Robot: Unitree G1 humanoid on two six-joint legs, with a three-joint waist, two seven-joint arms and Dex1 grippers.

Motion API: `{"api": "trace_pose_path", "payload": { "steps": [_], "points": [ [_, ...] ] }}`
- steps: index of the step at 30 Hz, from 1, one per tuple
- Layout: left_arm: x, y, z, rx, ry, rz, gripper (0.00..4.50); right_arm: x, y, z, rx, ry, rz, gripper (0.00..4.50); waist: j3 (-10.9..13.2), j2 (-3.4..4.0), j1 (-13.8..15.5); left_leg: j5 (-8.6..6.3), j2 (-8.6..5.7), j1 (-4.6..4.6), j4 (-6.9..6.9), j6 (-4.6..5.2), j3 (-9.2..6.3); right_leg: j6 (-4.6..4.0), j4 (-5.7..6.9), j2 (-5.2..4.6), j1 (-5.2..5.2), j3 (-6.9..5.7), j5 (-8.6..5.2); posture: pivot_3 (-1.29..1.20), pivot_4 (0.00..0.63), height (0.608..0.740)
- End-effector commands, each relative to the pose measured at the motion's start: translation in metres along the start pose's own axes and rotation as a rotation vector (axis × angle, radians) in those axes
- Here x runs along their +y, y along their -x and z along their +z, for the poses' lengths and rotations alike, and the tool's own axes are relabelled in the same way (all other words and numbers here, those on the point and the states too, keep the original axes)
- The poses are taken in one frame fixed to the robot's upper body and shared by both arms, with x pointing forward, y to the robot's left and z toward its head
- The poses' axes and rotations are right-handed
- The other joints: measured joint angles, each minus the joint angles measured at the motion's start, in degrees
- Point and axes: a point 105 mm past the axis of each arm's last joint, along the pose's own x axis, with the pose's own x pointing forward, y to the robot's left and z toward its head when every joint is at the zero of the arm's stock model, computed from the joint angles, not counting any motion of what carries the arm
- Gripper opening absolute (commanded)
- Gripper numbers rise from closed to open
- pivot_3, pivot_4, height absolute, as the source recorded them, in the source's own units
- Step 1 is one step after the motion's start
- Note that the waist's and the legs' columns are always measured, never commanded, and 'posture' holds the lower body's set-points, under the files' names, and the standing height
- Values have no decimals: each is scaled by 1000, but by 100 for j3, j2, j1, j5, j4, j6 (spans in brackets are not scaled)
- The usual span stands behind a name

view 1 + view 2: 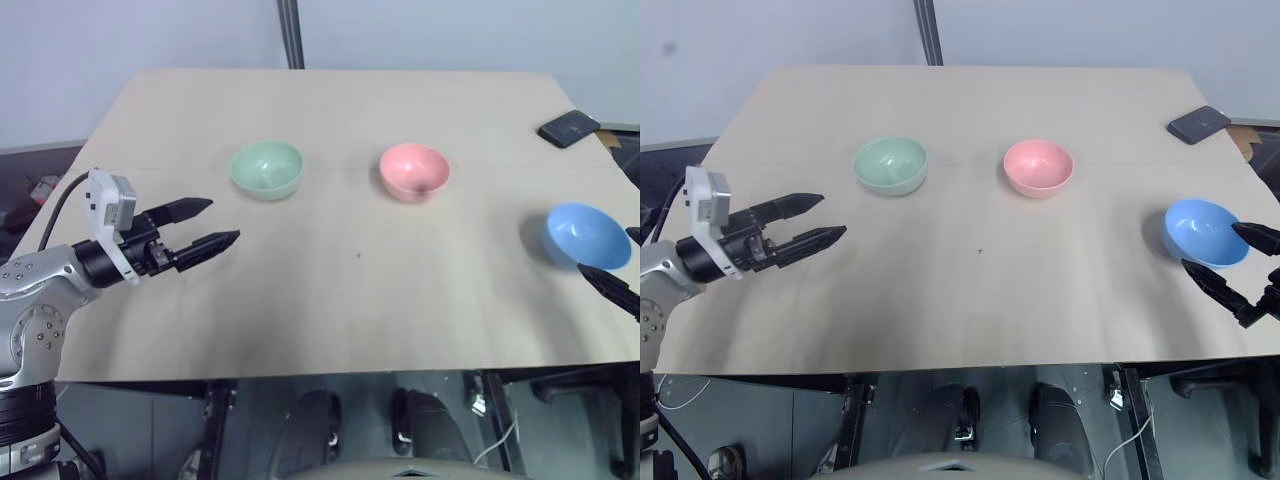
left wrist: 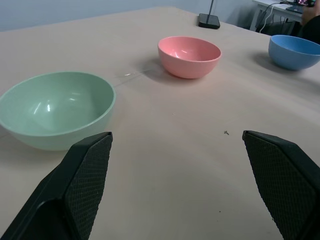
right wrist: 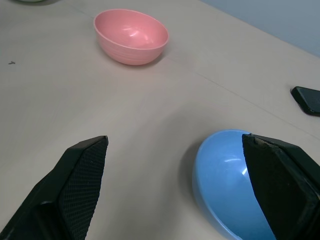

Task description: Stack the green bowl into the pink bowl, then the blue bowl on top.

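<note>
**Three bowls apart on the table, both grippers released and empty**

The pink bowl [image 1: 414, 171] stands upright near the middle of the table [image 1: 330, 290] and serves as the landmark. The green bowl [image 1: 267, 168] sits to its left, well apart and level with it. The blue bowl [image 1: 587, 236] sits to its right and nearer the robot, also well apart, close to the table's right edge. Nothing is stacked; the first step is judged not yet begun.

The left gripper [image 1: 205, 227] hovers left of the pink bowl and nearer the robot than the green bowl, jaws spread wide, holding nothing. The right gripper [image 1: 1232, 260] is just beside the blue bowl on its near-right side, likewise spread and empty.

Risks, as judgements: the bowls are smooth and light, so a pinch on the green rim could let it slip or tip during the carry. A low approach could push a bowl across the table instead of gripping it. The blue bowl's place near the edge means a nudge from the right gripper could send it off. An off-centre release over the pink bowl could leave the green one tilted.

The right wrist view shows one finger [image 3: 280, 180] overlapping the blue bowl's rim, though contact cannot be told; the head views show them merely adjacent. The head views show a dark phone [image 1: 568, 128] at the far right corner, beyond the pink bowl.
</note>
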Motion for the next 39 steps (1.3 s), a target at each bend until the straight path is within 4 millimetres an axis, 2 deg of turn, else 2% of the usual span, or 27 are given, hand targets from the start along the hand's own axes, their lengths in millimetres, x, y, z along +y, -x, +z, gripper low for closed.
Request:
{"api": "trace_pose_path", "payload": {
  "steps": [1, 8, 11, 13, 18, 22, 25, 29, 30, 34, 37, 39],
  "points": [
    [-3, -3, 18, -23, -66, -21, 4404, -2, -4, 11, -30, 30, 1, 4500, 0, 0, 0, 0, 0, 0, 0, 0, 0, 0, 0, 0, 0, 0, 0, 0, 150, 739],
    [-8, -8, 26, -54, -76, -46, 4404, 6, -24, 10, -50, 18, 42, 4500, 1, -1, -6, 1, 0, 1, 0, 0, 1, -1, 3, 4, -1, 1, 0, 0, 150, 739],
    [-15, -12, 28, -70, -89, -76, 4404, 15, -43, 13, -73, 28, 102, 4500, 2, -3, -16, 1, 0, 1, 0, 0, 4, 0, 0, 7, 0, 4, 0, 0, 150, 739],
    [-21, -15, 28, -78, -107, -111, 4404, 20, -62, 15, -83, 47, 136, 4500, 2, -3, -33, 1, 0, 5, 1, 0, 8, 1, 1, 9, 0, 7, 1, 0, 150, 739],
    [-33, -19, 26, -101, -135, -170, 4404, 30, -138, 14, -58, 117, 229, 4500, 3, -3, -102, 3, 2, 15, 3, -3, 15, 0, 12, 18, 0, 15, 1, 0, 150, 739],
    [-37, -13, 21, -95, -132, -164, 4404, 42, -197, 31, -90, 227, 304, 4500, 7, -3, -161, 6, 0, 0, 3, -5, 14, -2, 21, 22, -17, 18, 2, 0, 150, 739],
    [-41, -9, 20, -99, -133, -144, 4404, 55, -226, 39, -83, 318, 389, 4500, 10, -4, -166, 6, -2, -12, 0, -6, 16, 19, 20, 22, -30, 21, 14, 0, 150, 739],
    [-50, -2, 17, -102, -126, -108, 4404, 59, -253, 32, -15, 406, 436, 4500, 12, -5, -157, 6, -3, -14, -6, -5, 15, 20, 8, 20, -29, 19, 15, 0, 150, 739],
    [-52, 0, 16, -105, -122, -96, 4500, 60, -258, 29, 0, 431, 446, 3964, 12, -5, -150, 6, -4, -15, -6, -5, 10, 19, 6, 17, -26, 14, 15, 0, 150, 739],
    [-57, 7, 14, -104, -115, -50, 4500, 61, -267, 31, -1, 452, 466, 2363, 13, -4, -176, 6, -4, -14, -6, -6, 5, 18, 2, 14, -22, 8, 15, 0, 150, 739],
    [-58, 9, 14, -105, -112, -41, 4500, 61, -269, 32, -6, 457, 469, 796, 14, -2, -186, 10, -3, -9, -6, -14, 5, 17, 9, 15, -22, 8, 15, 0, 150, 739],
    [-58, 9, 14, -105, -111, -40, 4500, 60, -270, 31, -8, 459, 471, 258, 14, -2, -195, 13, -3, -3, -6, -19, 5, 15, 21, 16, -22, 9, 14, 0, 150, 739]
  ]
}}
